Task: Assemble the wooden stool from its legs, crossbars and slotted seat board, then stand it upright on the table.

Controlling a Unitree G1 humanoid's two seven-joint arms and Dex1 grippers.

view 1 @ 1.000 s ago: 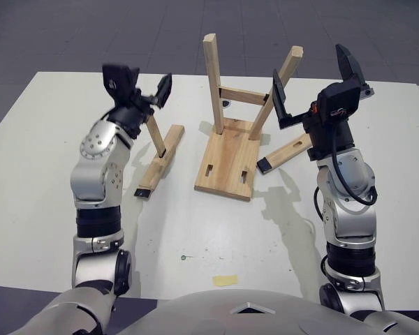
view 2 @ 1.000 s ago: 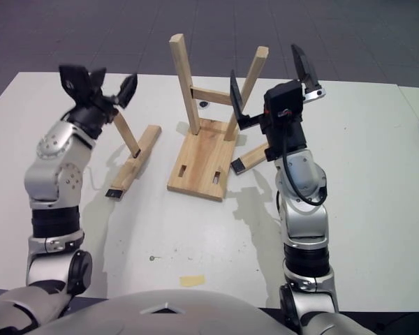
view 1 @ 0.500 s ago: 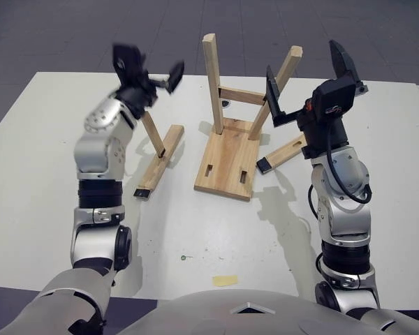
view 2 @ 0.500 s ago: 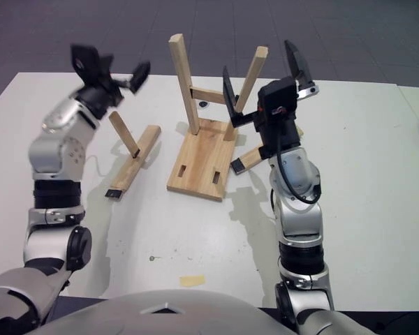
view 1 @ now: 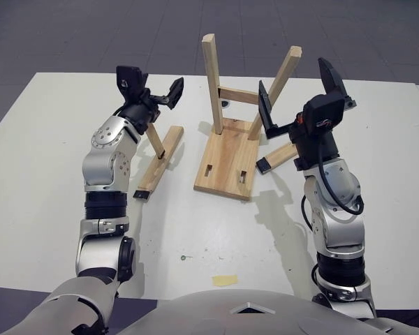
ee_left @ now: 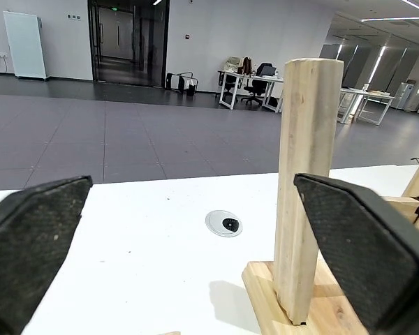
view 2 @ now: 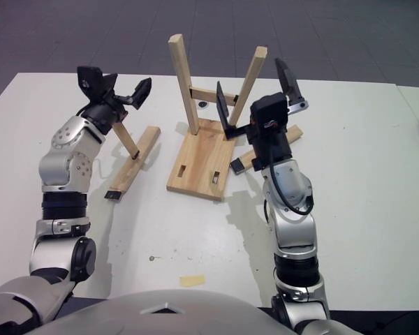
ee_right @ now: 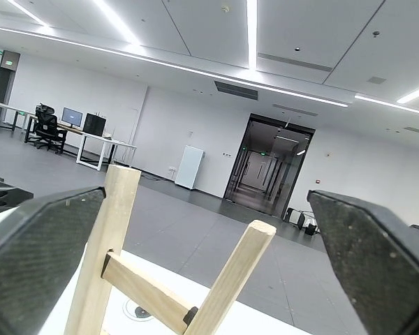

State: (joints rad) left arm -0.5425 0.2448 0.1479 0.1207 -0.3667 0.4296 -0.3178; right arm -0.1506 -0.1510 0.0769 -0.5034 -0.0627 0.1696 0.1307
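Observation:
The slotted seat board lies flat mid-table. Two legs stand in its far end: one upright, one leaning, joined by a crossbar. A loose leg with a short bar sticking up lies left of the board. Another loose leg lies to the right. My left gripper hovers open above the short bar's top. My right gripper is open beside the leaning leg, one finger close to it. The left wrist view has the upright leg beyond the open fingers.
A round cable grommet sits in the white table behind the board. A scrap of yellow tape lies near the front edge, with a small dark speck beside it. Grey floor lies beyond the table's far edge.
My left gripper swung up and right, then settled over the short bar. My right gripper shifted left and slightly down toward the leaning leg. Both stayed open; the wooden parts have not moved.

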